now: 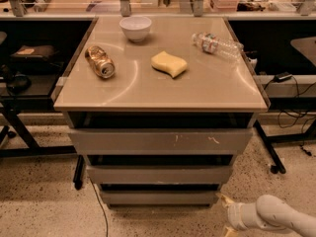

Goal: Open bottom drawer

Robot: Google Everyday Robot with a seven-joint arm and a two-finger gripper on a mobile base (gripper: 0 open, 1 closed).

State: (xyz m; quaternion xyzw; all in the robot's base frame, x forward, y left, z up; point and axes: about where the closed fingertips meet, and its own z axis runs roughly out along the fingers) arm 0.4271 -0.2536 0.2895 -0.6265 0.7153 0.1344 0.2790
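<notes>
Speckled floor (39, 196) lies open to me in front of the cabinet and to its left, apart from a thin black cable (101, 211) trailing down near the lower left corner. The beige surface (197, 90) overhangs three grey fronts, each looking narrower than the one above. The bottom drawer (158, 197), slimmest and lowest, looks pushed in, just above the floor. My tool (226, 214) sits low at the right, near that drawer's right end, its two tips apart and holding nothing. On the surface, well apart, are a bottle (216, 44) and a can (99, 61), both on their sides, a sponge (169, 64) and a bowl (135, 27).
</notes>
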